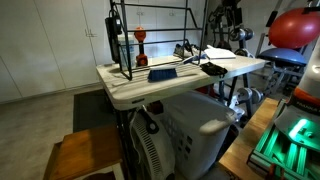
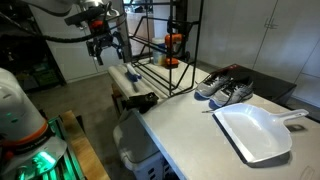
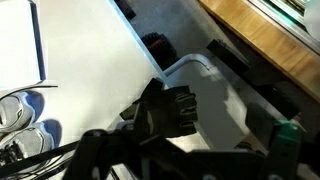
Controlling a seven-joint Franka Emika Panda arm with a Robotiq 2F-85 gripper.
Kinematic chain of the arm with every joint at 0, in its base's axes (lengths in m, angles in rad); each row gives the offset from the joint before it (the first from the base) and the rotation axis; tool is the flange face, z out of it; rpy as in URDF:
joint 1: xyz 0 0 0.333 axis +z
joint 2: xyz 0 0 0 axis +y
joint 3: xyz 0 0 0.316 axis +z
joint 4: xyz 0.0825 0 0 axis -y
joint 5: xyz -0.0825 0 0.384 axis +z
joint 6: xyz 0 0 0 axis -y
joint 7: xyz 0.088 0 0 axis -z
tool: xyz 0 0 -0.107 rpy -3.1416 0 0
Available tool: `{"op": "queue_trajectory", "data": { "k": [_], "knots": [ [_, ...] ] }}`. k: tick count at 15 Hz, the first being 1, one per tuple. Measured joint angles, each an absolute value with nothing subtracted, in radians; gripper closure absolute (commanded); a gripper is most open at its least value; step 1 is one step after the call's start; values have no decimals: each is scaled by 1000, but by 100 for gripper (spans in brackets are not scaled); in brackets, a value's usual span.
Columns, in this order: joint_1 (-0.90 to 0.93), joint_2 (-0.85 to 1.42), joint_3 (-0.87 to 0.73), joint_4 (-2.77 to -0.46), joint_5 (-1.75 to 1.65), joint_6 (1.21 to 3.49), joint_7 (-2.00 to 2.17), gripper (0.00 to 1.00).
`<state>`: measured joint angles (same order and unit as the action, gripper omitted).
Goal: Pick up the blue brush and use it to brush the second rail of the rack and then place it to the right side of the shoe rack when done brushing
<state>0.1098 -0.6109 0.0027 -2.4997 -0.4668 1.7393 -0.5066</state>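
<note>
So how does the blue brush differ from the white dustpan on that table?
The blue brush is a flat rectangle; the white dustpan is a wider scoop with a handle. The brush lies beside the shoe rack; the dustpan lies past the sneakers. Both rest flat on the table.

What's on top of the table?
On it: shoe rack, blue brush, red-orange stemmed item, sneakers, white dustpan. Anything beneath the dustpan is hidden.

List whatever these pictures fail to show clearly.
Blue brush: too small in an exterior view to show its bristles.
Shoe rack: top cut off by the upper edge in an exterior view.
Gripper: fingertips dark and blurred at the wrist view's bottom edge.
</note>
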Motion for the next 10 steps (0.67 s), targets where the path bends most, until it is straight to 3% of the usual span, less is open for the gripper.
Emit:
{"op": "queue_trajectory", "data": {
  "k": [5,10],
  "knots": [
    [123,-610,-7,-2499,-460,1761,-554,0],
    [169,-581,-79,-2516,-435,1996,-734,0]
  ]
}}
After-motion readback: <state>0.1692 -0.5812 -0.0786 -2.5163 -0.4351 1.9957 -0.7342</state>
